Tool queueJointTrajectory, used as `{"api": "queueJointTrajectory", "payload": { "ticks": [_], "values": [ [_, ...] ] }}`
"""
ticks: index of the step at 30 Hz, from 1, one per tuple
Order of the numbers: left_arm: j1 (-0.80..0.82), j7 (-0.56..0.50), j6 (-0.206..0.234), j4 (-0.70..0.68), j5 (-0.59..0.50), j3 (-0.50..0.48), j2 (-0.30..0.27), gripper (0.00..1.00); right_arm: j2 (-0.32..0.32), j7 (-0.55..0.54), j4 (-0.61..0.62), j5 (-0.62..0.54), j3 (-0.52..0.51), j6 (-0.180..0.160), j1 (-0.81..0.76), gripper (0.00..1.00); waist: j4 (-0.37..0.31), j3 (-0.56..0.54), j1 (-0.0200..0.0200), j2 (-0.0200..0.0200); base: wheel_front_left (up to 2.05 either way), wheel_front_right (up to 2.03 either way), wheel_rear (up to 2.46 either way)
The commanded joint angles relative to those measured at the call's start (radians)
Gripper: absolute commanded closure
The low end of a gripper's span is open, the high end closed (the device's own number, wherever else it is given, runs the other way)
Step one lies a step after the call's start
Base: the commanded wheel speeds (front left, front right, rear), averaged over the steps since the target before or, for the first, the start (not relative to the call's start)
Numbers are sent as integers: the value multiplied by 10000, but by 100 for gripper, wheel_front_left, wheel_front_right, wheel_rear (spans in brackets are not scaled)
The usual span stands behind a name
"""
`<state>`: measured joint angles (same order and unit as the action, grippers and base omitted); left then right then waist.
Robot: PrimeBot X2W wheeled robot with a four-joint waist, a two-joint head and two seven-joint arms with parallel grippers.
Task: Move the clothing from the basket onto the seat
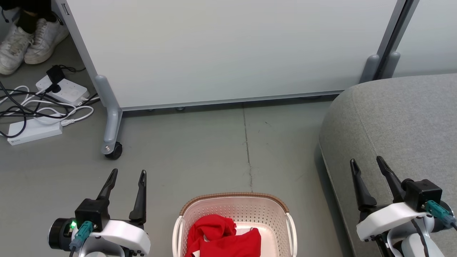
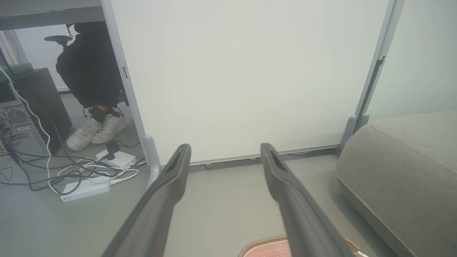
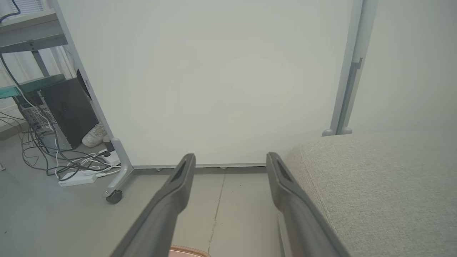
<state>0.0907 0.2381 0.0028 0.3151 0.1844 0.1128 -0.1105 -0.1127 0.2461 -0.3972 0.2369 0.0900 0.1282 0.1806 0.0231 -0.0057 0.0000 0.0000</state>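
Clothing (image 1: 221, 237) heaped in basket (image 1: 234, 195), low between both grippers, touching neither. Left gripper (image 1: 129, 172) spread wide, empty, over floor left of basket. Right gripper (image 1: 366, 160) spread wide, empty, at seat (image 1: 400, 117) edge. White partition (image 1: 228, 53) beyond.

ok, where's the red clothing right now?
Head view, bottom centre: the clothing lies heaped in the basket on the floor, left of the seat.

I see a basket (image 1: 250, 210) of perforated, faintly glossy cream plastic with a brown woven-look rim. The clothing (image 1: 221, 235) is soft, matt red cloth. The sofa (image 1: 403, 121) is coarse grey fabric. The floor (image 1: 200, 157) looks smooth and matt, and the panel (image 1: 228, 50) smooth and pale.
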Motion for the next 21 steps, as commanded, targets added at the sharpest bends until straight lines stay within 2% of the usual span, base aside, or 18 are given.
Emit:
{"api": "queueJointTrajectory", "payload": {
  "ticks": [1,21],
  "values": [
    [220,74,76,28,-223,32,-35,0,-100,54,-24,-166,-18,45,111,0,3,-1,0,0,0,0,0],
    [255,53,153,230,79,89,1,0,-212,118,-123,52,188,36,149,0,55,45,0,0,0,0,0]
  ]
}}
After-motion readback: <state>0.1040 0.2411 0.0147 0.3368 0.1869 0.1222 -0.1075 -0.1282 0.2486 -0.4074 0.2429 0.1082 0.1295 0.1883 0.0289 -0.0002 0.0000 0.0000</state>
